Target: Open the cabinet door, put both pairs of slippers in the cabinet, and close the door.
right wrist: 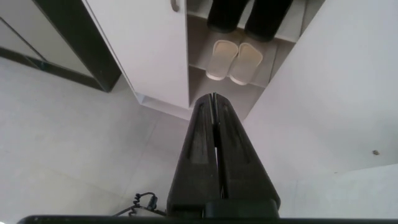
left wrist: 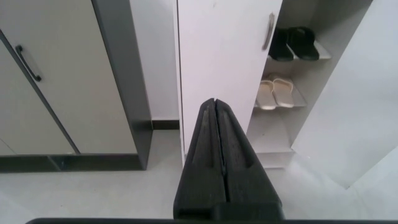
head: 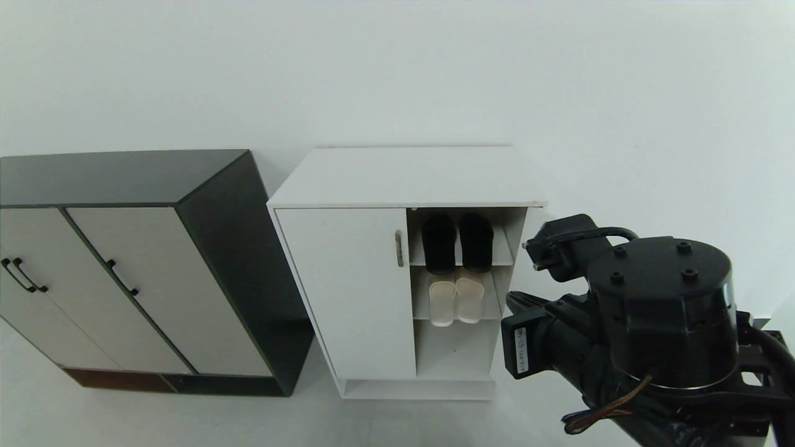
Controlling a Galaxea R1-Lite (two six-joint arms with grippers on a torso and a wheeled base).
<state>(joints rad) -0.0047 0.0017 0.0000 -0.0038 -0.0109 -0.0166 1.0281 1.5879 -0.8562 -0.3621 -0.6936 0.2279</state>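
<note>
The tall white two-door laminate cabinet (head: 397,180) stands on the pale floor (head: 186,416) against the wall. Its right-hand white door panel (left wrist: 339,118) is swung wide open, and its left-hand door (head: 348,292) is closed. The opening step therefore looks done.

Both pairs are inside the open half. The pair of black slide slippers (head: 439,243) lies side by side on the top shelf, toes inward. The pair of cream-white slide slippers (head: 442,302) lies likewise on the shelf below. The bottom compartment holds nothing. The putting-away looks finished too, and I judge that only closing the door is left.

The left claw (left wrist: 215,106) has its black fingers pressed together on nothing, and it hangs above the floor well short of the cabinet. The right claw (right wrist: 213,99) is also pressed together and empty, facing the open shelves from a distance.

A wide dark-grey cabinet (head: 230,248) with beige doors and black bar handles stands just beside the white one on its left, away from the door's swing. Both pairs of heels sit near the shelf fronts and may catch the door as it closes. Nothing else seems to block it.
</note>
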